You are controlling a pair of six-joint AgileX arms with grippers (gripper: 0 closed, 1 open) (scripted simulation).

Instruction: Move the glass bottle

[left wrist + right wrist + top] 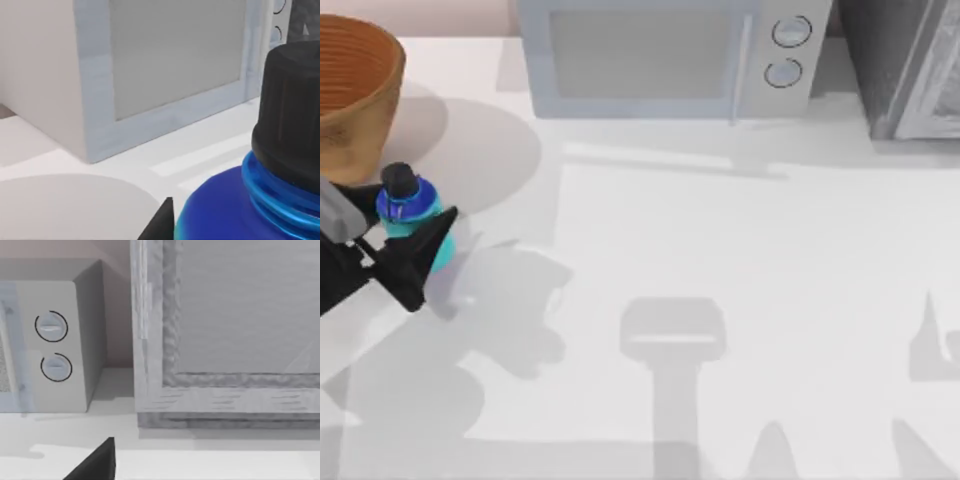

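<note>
Closest to the lens, the squat cyan glass bottle (240,210) with black cap stood at the counter's (740,260) nine o'clock edge, pinched at mid-body by the left tool (420,240). Judged rigid, slick, breakable: grip below the shoulder.

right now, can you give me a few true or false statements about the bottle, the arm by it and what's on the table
1. The glass bottle stands upright at the table's left side. True.
2. The left gripper is at the bottle. True.
3. The bottle sits inside the microwave. False: it is out on the table, well left of it.
4. The basket is at the table's right. False: it is at the far left, behind the bottle.
5. The bottle's cap is white. False: black.
</note>
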